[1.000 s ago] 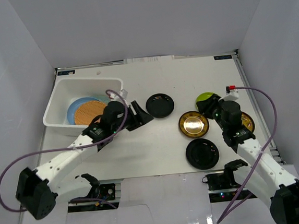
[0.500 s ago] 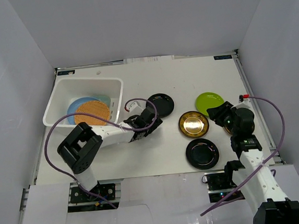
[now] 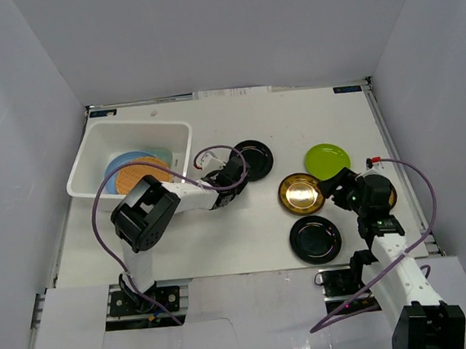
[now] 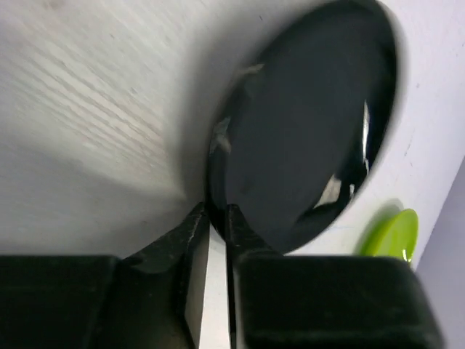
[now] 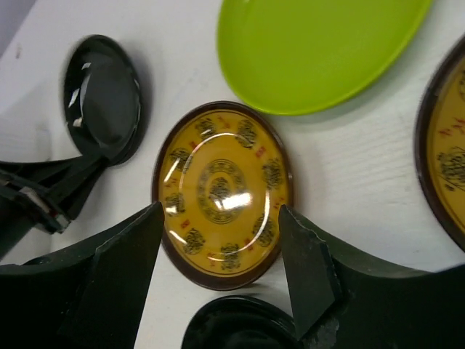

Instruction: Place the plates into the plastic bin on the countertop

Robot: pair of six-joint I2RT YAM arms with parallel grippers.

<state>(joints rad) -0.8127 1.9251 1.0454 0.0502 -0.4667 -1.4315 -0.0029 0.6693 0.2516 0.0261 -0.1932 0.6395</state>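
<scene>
My left gripper (image 3: 234, 171) is shut on the near rim of a glossy black plate (image 3: 256, 158); the left wrist view shows the rim (image 4: 218, 174) pinched between the two fingers (image 4: 195, 225). My right gripper (image 5: 221, 240) stands open, a finger on each side of a gold plate (image 5: 221, 193) without touching it. The lime green plate (image 3: 327, 160) lies flat behind it. A second black plate (image 3: 315, 239) sits at the front. The white plastic bin (image 3: 92, 146) at the left holds the tan woven plate (image 3: 135, 176) on a light blue one (image 3: 146, 156).
A second gold plate (image 3: 390, 195) lies mostly under the right arm, near the countertop's right edge (image 3: 395, 160). The bin's right wall (image 3: 183, 150) is close beside the left wrist. White walls enclose the countertop.
The left gripper came down to the black plate and shut on its rim, nudging it right. The right gripper left the green plate, opened wider and moved over the gold plate.
</scene>
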